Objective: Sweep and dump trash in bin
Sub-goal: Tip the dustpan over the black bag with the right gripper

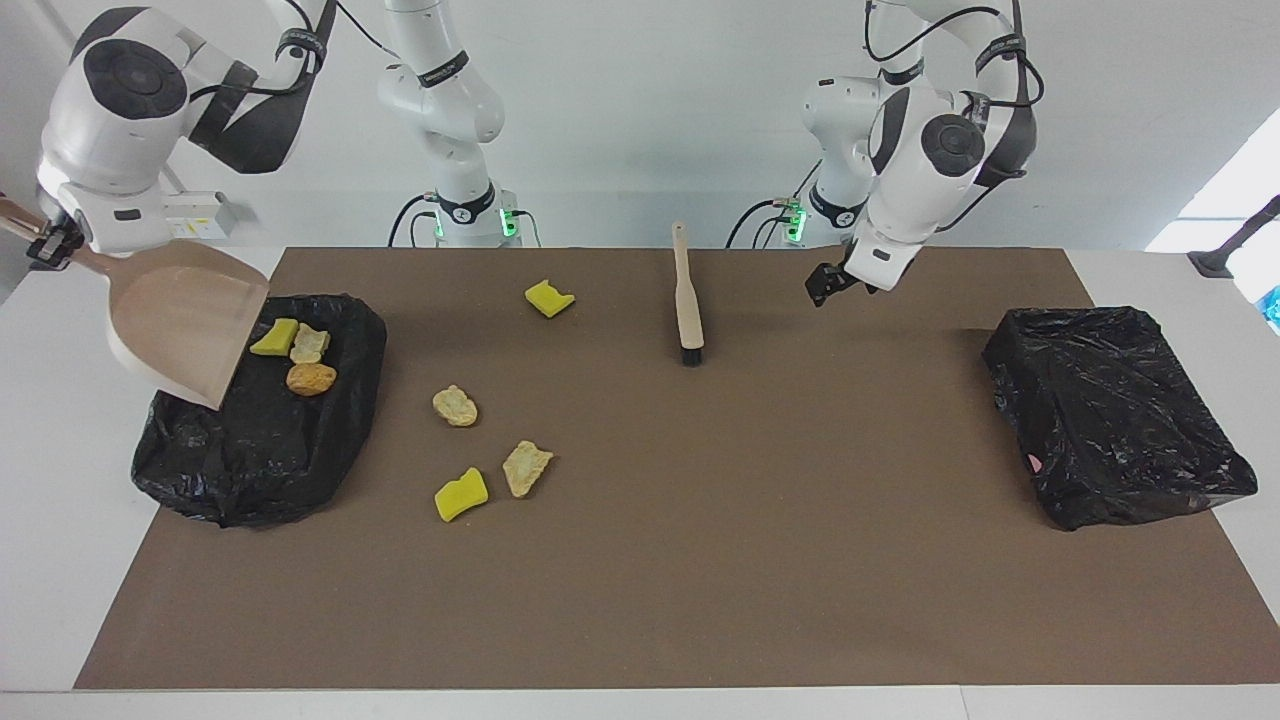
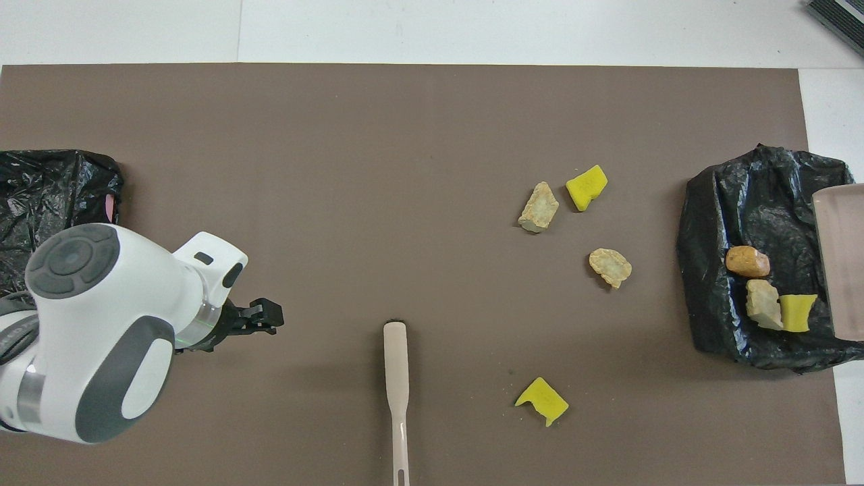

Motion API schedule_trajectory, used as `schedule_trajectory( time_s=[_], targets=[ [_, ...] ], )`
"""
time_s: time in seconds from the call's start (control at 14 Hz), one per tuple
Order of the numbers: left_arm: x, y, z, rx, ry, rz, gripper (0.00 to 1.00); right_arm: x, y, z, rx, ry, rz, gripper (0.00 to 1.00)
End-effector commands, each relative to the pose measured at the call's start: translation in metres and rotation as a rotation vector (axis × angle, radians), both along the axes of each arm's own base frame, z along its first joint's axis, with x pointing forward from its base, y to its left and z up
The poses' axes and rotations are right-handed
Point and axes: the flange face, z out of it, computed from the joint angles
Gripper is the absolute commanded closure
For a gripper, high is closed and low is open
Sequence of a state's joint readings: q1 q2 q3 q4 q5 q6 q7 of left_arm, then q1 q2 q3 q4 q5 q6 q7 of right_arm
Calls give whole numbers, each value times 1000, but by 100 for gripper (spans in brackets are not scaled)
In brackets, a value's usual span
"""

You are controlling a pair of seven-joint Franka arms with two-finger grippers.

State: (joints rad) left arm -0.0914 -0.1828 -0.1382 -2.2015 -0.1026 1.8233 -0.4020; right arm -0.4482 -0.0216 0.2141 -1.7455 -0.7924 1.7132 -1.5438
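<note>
Your right gripper (image 1: pixel 42 248) clamps the dustpan (image 1: pixel 180 325), tipped over the bin (image 1: pixel 300 440) to shed trash (image 1: pixel 300 355). Left gripper (image 1: pixel 838 283) hangs open, empty, over the mat (image 1: pixel 700 560) beside the brush (image 1: pixel 686 300).

a brown mat (image 1: pixel 700 560) covered the white table (image 1: pixel 60 560); a black-wrapped box (image 1: pixel 1115 415) sat toward the left arm's end.
</note>
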Motion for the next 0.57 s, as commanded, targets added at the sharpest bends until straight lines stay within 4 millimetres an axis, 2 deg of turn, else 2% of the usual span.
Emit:
schedule_trajectory(
  time_s=[0.0,0.36,0.5],
  targets=[
    [4,32,10,-1,-3,-5,0,-5,4,-2,68,-57,-114,100],
    [29,80,54,19,-66,-53,0,-23,25,-19,214,-178,-400,100],
    [34,87,73,12,-82,-75,0,-24,54,-25,238,-230,-511,100]
  ],
)
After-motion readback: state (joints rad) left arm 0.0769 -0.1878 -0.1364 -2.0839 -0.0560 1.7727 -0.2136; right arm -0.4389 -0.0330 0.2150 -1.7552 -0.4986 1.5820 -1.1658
